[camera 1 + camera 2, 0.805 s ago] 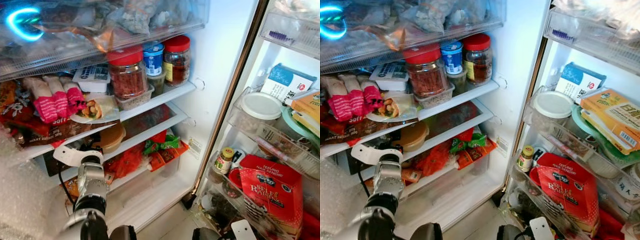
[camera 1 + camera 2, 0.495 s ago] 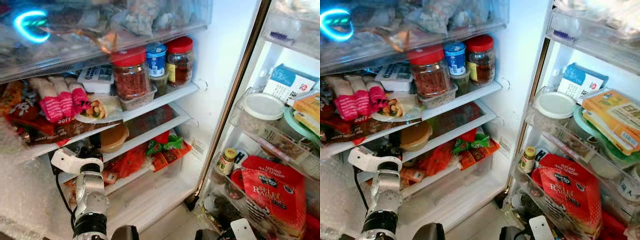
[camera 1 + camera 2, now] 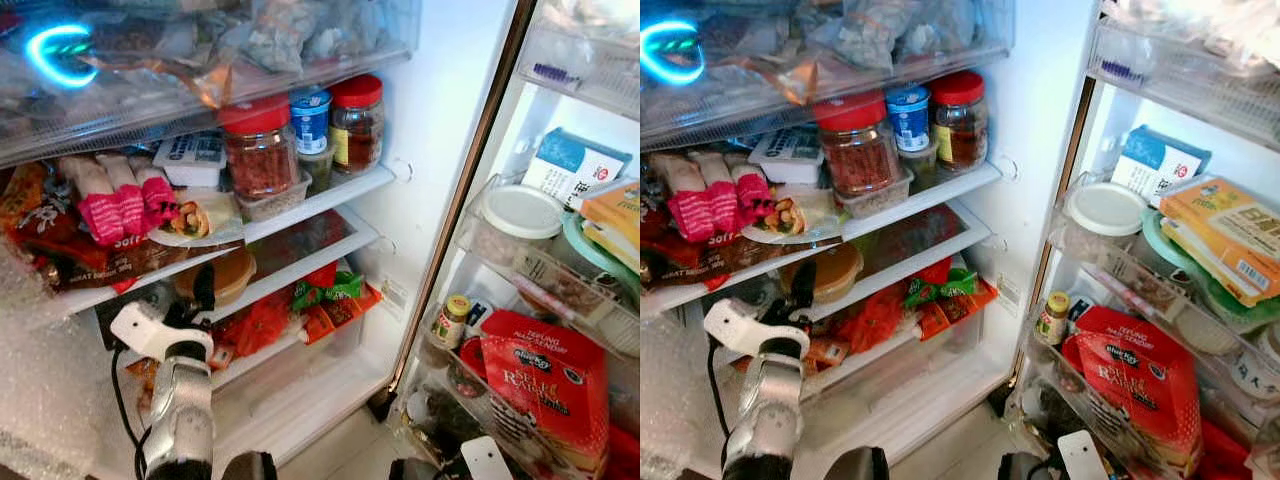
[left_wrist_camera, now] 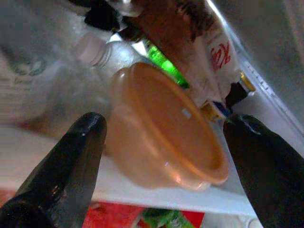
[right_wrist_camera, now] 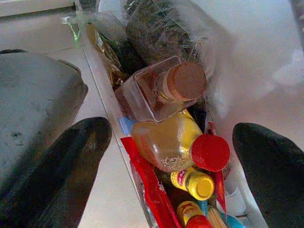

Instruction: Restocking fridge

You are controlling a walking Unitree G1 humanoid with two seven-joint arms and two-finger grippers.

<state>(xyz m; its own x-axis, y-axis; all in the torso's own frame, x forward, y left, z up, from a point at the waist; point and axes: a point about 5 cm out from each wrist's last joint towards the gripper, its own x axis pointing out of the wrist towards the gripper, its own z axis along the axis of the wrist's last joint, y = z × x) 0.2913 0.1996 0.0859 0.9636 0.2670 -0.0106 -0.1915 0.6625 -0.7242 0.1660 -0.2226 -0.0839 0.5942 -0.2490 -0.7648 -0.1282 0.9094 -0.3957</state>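
the left claw (image 4: pixel 161 142) is raised before the fridge's second shelf (image 3: pixel 300 262), its fingers (image 4: pixel 66 166) spread wide on either side of an orange lidded tub (image 4: pixel 166 133) without touching it. the tub sits at the front edge of that shelf, beside a clear bottle (image 4: pixel 102 57). the right claw (image 5: pixel 171 156) hangs low with fingers spread over a door bin (image 5: pixel 102 85) holding a cork-topped jar (image 5: pixel 161 90) and a red-capped bottle (image 5: pixel 175 147).

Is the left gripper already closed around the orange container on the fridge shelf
No, the left gripper is open, its fingers apart either side of the orange container.
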